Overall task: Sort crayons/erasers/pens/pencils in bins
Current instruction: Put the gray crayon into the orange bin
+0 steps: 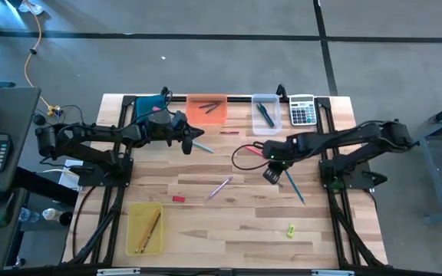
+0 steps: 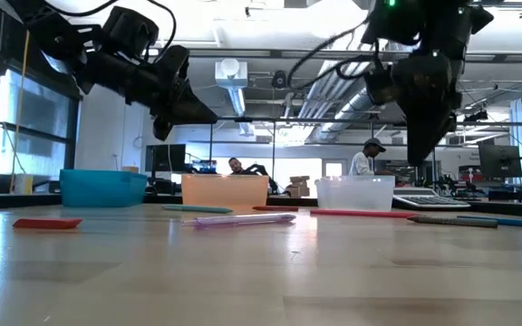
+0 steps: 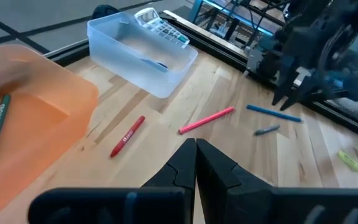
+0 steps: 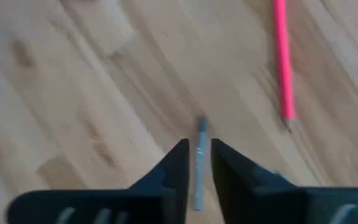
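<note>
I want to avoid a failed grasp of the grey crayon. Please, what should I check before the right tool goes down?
1. Right tool open: ok, a narrow gap shows.
2. Grey crayon lined up with the gap: ok.
3. Gap wide enough for the crayon: cannot tell.
4. Pink pencil apart from the crayon: ok.
5. Left tool shut, waiting near the orange bin: ok.

Left claw (image 1: 196, 144) pinched tight, raised; right claw (image 1: 273, 175) slightly parted, pointing down.
</note>
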{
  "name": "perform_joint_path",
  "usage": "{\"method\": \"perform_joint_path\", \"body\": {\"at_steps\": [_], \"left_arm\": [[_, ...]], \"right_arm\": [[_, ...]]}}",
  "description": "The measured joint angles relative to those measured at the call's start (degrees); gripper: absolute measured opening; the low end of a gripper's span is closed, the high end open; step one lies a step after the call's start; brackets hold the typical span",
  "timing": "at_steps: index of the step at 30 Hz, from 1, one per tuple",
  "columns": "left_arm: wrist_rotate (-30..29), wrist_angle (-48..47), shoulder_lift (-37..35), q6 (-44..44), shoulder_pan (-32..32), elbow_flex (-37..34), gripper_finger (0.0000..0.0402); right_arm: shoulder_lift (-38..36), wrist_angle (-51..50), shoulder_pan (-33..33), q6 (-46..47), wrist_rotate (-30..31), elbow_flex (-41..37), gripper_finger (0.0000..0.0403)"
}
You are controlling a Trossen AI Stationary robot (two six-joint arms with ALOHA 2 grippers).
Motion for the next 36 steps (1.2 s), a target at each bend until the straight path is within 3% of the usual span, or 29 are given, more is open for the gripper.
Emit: {"method": "perform_joint_path", "body": {"at_steps": [8, 20, 36], "left_arm": [[-0.3, 0.0, 0.0, -0.8, -0.8, 0.0, 0.0000], [-1.9, 0.0, 0.0, -1.0, -2.2, 0.0, 0.0000], [-1.9, 0.0, 0.0, -1.7, -2.2, 0.0, 0.0000]], "right_arm": [[9.3, 0.3, 2.8, -0.6, 0.5, 0.0, 0.0140], [15.9, 2.6, 2.9, 1.0, 0.3, -0.3, 0.0148], [14.7, 4.9, -3.6, -3.8, -6.8, -2.9, 0.0034]]}}
